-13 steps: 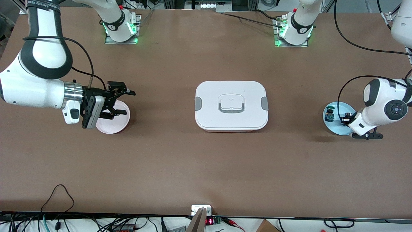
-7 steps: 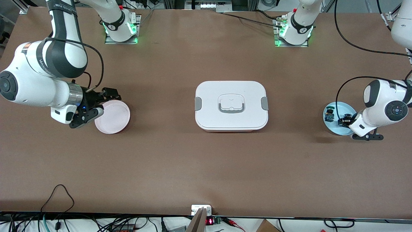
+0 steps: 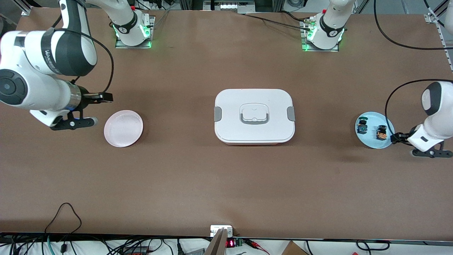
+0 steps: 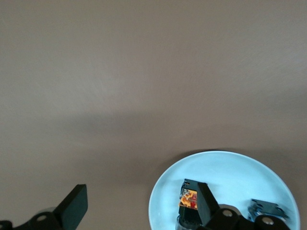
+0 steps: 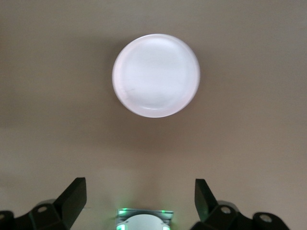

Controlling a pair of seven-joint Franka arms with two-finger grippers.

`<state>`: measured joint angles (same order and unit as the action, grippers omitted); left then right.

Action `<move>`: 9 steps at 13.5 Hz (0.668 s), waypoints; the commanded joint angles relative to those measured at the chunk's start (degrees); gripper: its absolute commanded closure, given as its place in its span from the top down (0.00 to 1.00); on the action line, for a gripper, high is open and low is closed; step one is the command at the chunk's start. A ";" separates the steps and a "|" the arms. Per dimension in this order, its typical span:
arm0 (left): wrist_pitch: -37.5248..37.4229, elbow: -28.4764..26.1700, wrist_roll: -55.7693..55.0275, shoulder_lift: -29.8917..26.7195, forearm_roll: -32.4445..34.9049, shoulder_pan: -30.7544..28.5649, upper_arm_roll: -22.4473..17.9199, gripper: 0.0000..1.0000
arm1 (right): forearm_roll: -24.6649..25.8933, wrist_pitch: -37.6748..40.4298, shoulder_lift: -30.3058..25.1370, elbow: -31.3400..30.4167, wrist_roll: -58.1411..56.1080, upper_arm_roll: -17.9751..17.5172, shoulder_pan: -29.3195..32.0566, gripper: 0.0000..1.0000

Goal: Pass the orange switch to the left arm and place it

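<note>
While both grippers, left gripper (image 4: 139,211) and right gripper (image 5: 139,201), gape wide and empty, I am withdrawing from the blue plate, having placed the orange switch (image 3: 381,132) there.

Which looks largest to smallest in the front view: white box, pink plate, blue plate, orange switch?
1. White box.
2. Pink plate and blue plate: they look nearly alike, so I will not rank them.
3. Orange switch, smallest.
</note>
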<state>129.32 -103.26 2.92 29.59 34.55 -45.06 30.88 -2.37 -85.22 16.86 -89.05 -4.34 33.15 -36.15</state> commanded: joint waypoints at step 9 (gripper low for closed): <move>-39.04 15.99 2.97 -13.75 -10.80 11.70 9.93 1.00 | 1.23 -0.99 -2.70 10.30 2.67 -28.39 35.61 1.00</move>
<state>93.74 -87.83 4.92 19.43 26.83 -39.15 45.65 -0.74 -85.70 16.19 -78.50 -2.38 10.03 -6.51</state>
